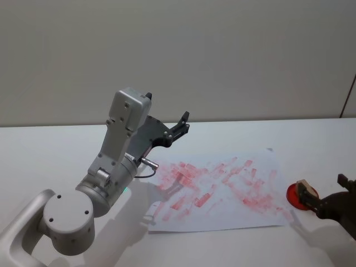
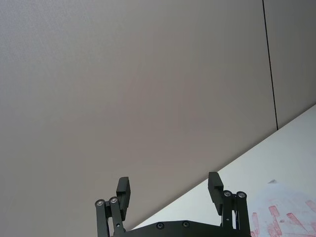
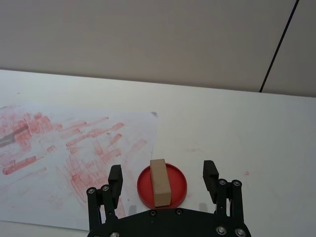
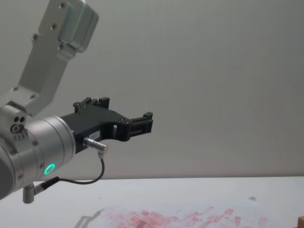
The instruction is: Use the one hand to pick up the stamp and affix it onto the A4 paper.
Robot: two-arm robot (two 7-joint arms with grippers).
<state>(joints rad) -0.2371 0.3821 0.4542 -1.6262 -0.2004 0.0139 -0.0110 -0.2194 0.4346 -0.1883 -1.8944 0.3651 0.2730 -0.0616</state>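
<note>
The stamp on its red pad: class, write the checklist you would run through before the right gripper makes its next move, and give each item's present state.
1. Right gripper open: ok, its fingers are spread wider than the stamp.
2. Stamp centred between the fingers: ok in the right wrist view, with a gap on each side.
3. Stamp seated on the red pad: ok, it rests on the pad.
4. Fingers low enough to grip the stamp: cannot tell.
5. A4 paper lying flat beside the pad: ok.
6. Left gripper out of the way: ok, it is raised, open and far from the pad.
</note>
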